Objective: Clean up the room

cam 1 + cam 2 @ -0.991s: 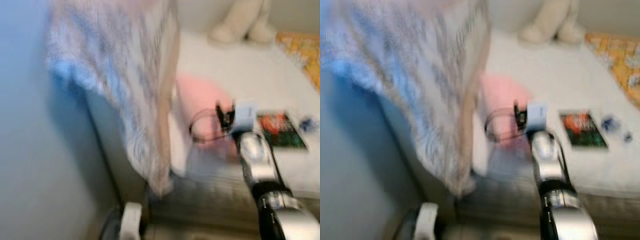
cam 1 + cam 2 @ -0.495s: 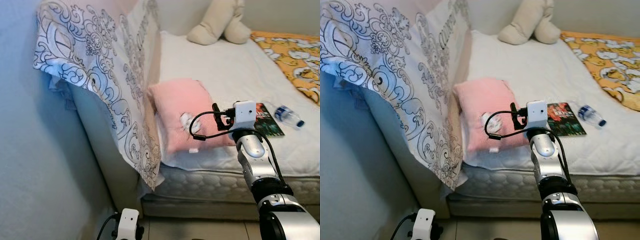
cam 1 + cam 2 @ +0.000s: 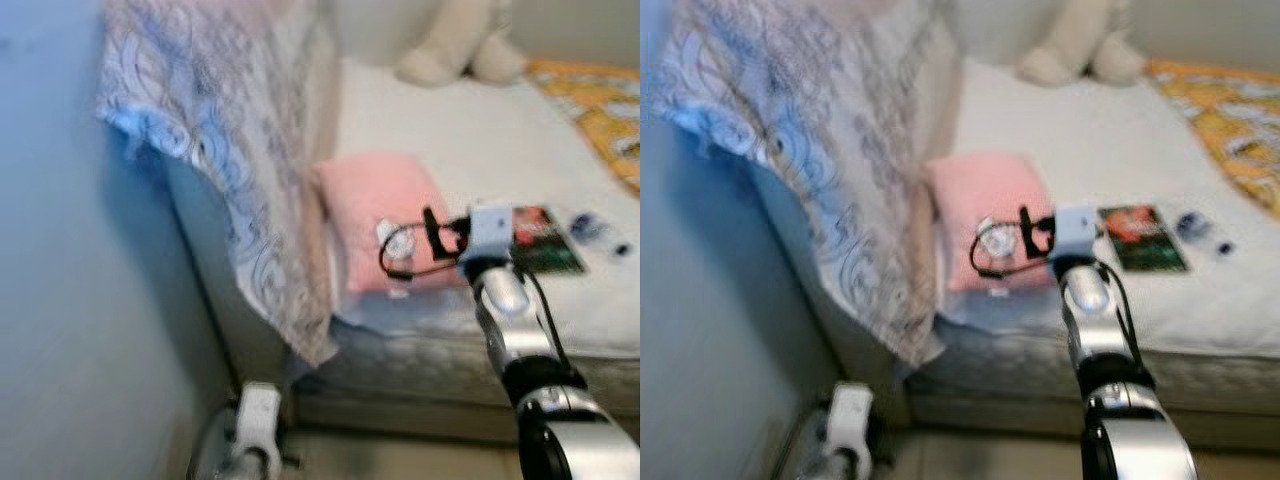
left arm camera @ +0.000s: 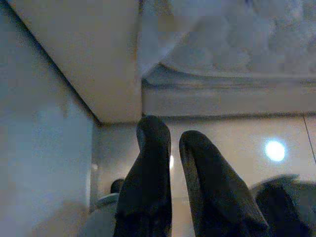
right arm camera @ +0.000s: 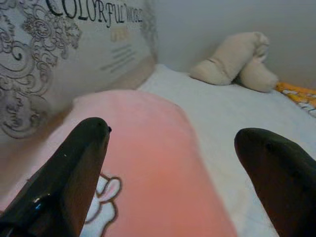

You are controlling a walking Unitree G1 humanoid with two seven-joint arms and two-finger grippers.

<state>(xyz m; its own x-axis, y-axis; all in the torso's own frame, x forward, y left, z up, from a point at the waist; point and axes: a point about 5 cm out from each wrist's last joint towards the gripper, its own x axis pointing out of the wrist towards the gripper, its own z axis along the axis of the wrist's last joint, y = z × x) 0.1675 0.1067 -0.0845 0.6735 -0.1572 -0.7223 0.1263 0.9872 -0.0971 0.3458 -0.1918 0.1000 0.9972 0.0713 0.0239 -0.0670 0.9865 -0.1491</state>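
- Right gripper (image 5: 168,163) is held over the pink pillow (image 3: 385,210) at the bed's (image 3: 470,140) near left edge, fingers spread wide — lower squarely and pinch a fold.
- Left gripper (image 4: 173,163) hangs low by the floor, fingers nearly together.
- Book (image 3: 545,240) and bottle (image 3: 1195,225) lie right; plush (image 3: 1075,50) far — patterned cloth (image 3: 230,150) crowds the left.

Pink pillow (image 3: 990,225), seemingly scroll-patterned cloth (image 3: 810,150)

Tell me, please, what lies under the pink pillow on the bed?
The pink pillow rests on the white sheet on the bed. Whatever else lies beneath is covered.
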